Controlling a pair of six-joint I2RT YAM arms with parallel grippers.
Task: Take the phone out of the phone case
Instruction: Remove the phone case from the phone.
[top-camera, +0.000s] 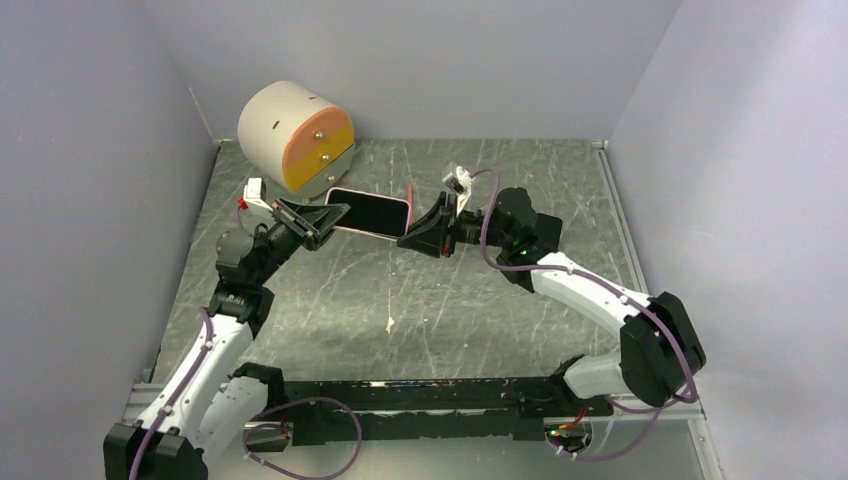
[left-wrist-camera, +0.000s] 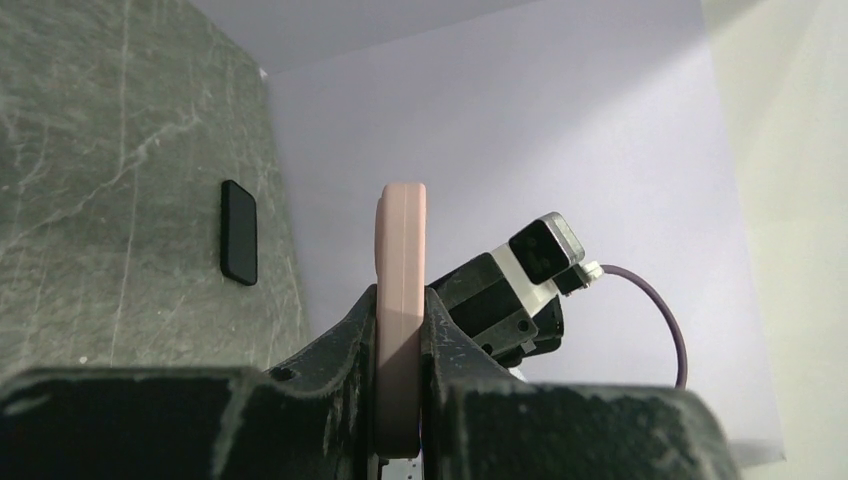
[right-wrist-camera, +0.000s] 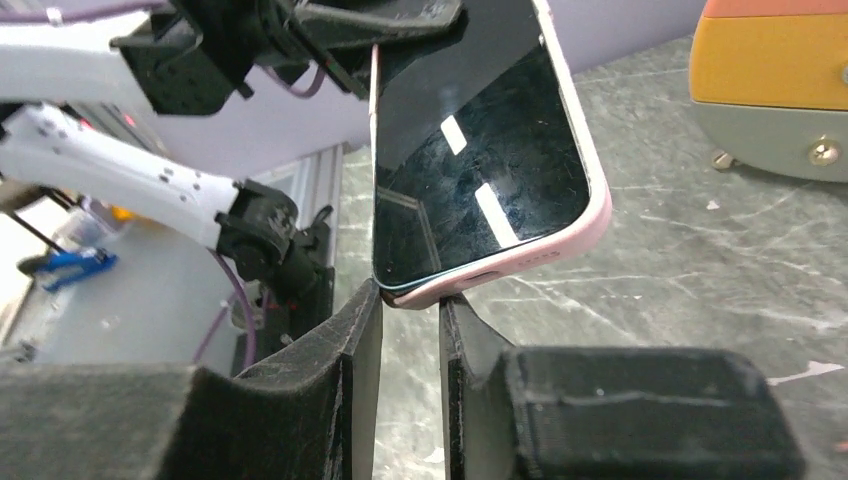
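The left hand was clenched on one short end of the pink soft phone case. The right hand pinched a corner of the opposite end, so the case hung between them above the grey marbled bench. The black-screened phone sat inside the case, its pink rim all round. At the bench's far left corner stood a cream cylindrical drawer unit, its orange and yellow drawers shut. A small black rectangular object lay flat on the bench.

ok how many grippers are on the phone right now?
2. The left gripper clamps the cased phone at its left end; the right gripper grips its right-end corner. Neither is hidden.
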